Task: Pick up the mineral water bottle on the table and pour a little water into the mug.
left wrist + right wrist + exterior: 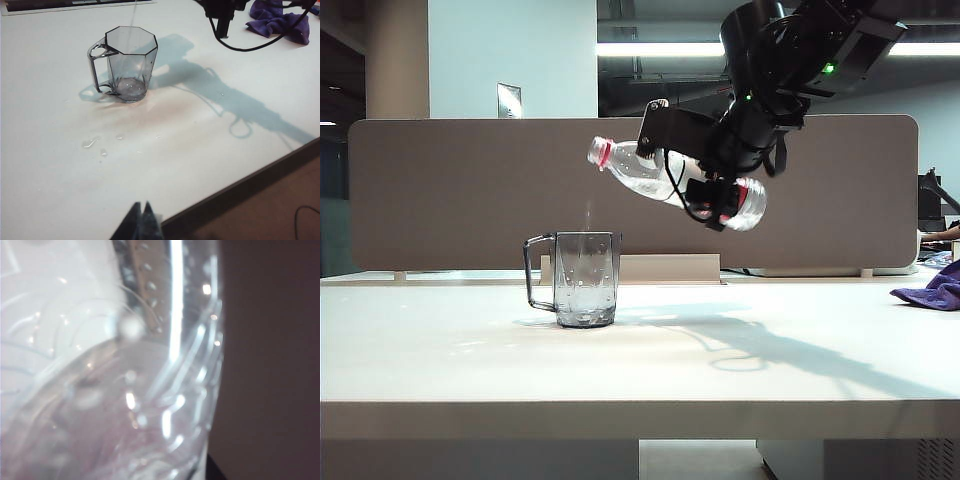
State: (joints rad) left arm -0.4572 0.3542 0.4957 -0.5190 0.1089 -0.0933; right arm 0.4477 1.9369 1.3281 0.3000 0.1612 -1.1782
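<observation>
Your right gripper is up in the air above the desk, clamped around the body of the mineral water bottle. The bottle is tipped well over, nearly level, its red-ringed neck pointing down toward the mug and its base higher on the other side. A thin stream of water falls from the mouth, and you can see it dropping into the open top of the mug in the left wrist view. There is a little water pooled in the bottom of the mug. The mug stands upright on the desk, left of the middle and nearer the back edge than the front, its dark handle turned away from the pouring arm. In the right wrist view the clear ribbed plastic of the bottle fills almost everything, blurred and very close.

A few spilled droplets lie on the desk surface on the front-edge side of the mug. A purple cloth sits crumpled at the right edge of the desk, well apart from the mug.

Your left gripper is up in the air near the front edge of the desk, its 2 fingertips pressed together and gripping nothing.
</observation>
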